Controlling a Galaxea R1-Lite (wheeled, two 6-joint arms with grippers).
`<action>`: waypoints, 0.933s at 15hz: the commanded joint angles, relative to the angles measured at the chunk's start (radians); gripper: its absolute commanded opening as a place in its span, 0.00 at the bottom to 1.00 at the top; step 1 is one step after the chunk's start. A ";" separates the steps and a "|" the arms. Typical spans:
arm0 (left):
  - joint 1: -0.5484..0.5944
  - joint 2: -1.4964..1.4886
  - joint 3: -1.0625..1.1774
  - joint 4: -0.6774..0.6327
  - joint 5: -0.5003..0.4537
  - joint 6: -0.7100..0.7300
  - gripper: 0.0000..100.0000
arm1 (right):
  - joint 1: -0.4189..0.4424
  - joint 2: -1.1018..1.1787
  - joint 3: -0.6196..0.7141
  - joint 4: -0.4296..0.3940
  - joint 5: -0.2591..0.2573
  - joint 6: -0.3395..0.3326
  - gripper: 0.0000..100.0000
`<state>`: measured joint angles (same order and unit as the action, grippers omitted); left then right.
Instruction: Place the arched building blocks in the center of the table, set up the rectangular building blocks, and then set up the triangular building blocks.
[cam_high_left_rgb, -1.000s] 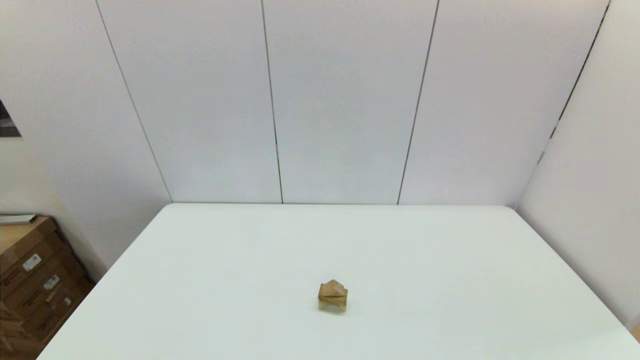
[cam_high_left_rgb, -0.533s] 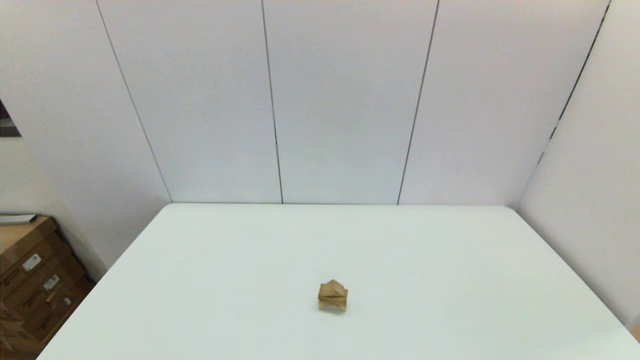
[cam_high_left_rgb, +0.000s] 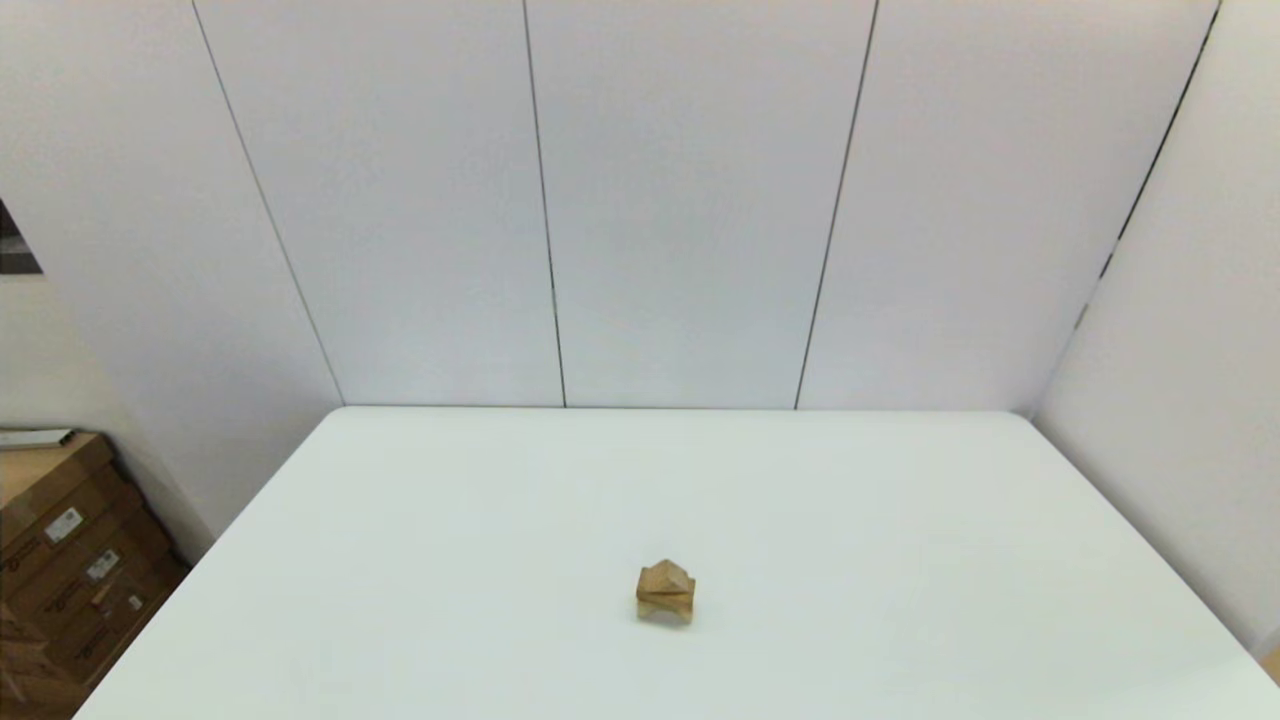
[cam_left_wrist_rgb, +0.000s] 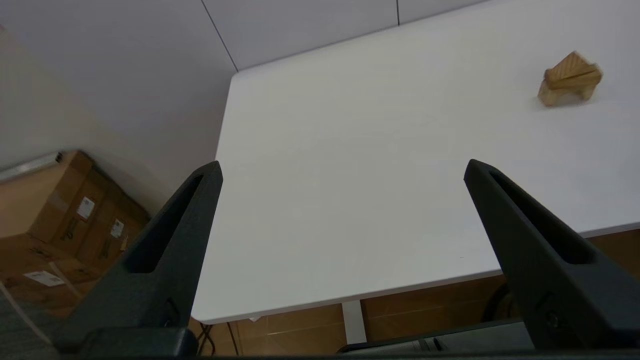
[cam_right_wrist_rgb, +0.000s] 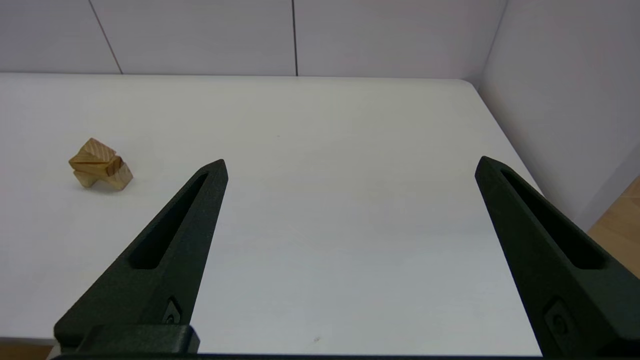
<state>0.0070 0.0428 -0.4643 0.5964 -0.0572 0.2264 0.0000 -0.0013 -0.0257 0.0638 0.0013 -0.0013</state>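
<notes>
**Showing the 3-block stack assembled at mid-worktop**

Standing near the middle of the worktop (cam_high_left_rgb: 900, 520), the arched building blocks (cam_high_left_rgb: 665, 611) carry the rectangular building blocks (cam_high_left_rgb: 666, 597), with the triangular building blocks (cam_high_left_rgb: 665, 577) on top. All 3 placements appear done; nothing seems left. The left end effector (cam_left_wrist_rgb: 342, 167), still moving, and the parked right end effector (cam_right_wrist_rgb: 350, 165) hang near the front edge, well apart from the stack, fingers spread wide and empty.

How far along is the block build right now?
It looks finished. The arched block stands near the middle of the table, the rectangular block lies across it, and the triangular block sits on top. Nothing is in hand: the left gripper and right gripper are open, off the stack.
</notes>
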 joint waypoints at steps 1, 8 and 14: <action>-0.002 -0.043 0.343 -0.394 0.059 -0.009 1.00 | 0.000 0.001 0.000 0.001 0.000 0.000 1.00; -0.002 -0.043 0.441 -0.540 0.051 -0.163 1.00 | 0.000 0.001 0.000 0.001 0.000 0.000 1.00; -0.002 -0.043 0.440 -0.540 0.056 -0.211 1.00 | 0.000 0.001 0.000 0.001 0.000 0.000 1.00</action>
<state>0.0043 -0.0019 -0.0240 0.0566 -0.0017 0.0206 0.0000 -0.0013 -0.0257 0.0638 0.0019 -0.0009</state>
